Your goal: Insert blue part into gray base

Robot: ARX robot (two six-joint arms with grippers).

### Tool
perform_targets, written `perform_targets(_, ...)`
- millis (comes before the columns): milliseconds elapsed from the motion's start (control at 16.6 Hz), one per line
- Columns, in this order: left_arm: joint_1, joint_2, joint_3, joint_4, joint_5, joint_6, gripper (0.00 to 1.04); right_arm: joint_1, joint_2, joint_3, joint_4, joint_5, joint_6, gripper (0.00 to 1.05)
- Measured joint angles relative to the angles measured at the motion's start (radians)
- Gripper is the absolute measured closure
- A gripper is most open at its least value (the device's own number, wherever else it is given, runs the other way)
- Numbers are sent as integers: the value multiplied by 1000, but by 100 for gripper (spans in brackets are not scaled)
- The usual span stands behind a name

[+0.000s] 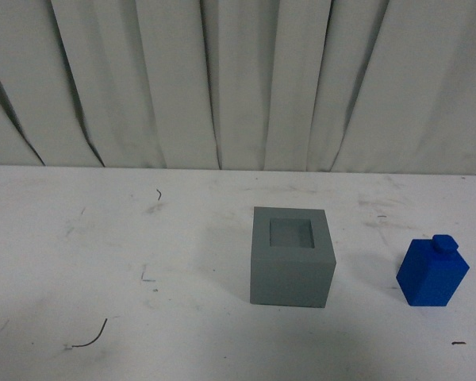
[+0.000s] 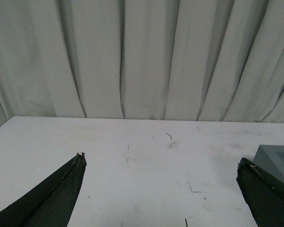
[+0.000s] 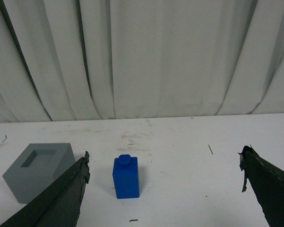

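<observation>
Evidently stood at the reach step. Found on tabletop [image 3: 189,142] gray base [image 3: 35,172] beyond one finger of right tool [image 3: 164,156], blue part [image 3: 126,177] ahead between its wide-spread fingers. Held left tool [image 2: 160,160] equally wide. Needed next, likely: closing around blue part.

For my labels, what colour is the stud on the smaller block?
The stud is bright blue, like the blue part; clearest in right wrist view.
</observation>
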Motion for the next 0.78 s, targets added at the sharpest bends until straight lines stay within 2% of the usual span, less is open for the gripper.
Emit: perform_targets(783, 0, 0, 0, 0, 0, 0, 7, 0, 0, 0, 0, 0, 0, 6)
